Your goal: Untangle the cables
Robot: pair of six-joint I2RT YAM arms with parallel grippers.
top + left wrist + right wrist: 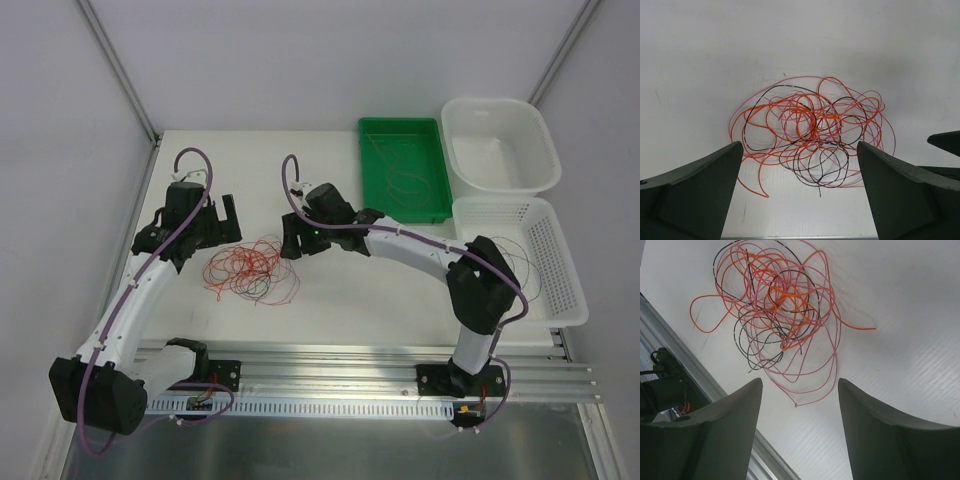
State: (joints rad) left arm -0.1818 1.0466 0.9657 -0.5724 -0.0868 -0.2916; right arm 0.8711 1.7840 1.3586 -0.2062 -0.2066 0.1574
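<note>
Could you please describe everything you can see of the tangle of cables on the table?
The cables are hair-thin flexible wires in orange, pink-red and black, tangled in one loose, flat heap of overlapping loops with free ends sticking out. They lie on the white table, touched by nothing else.

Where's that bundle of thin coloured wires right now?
In the overhead view, the tangled cables lie loose on the white table, left of centre, between the left tool and the right tool, both of which are open.
</note>
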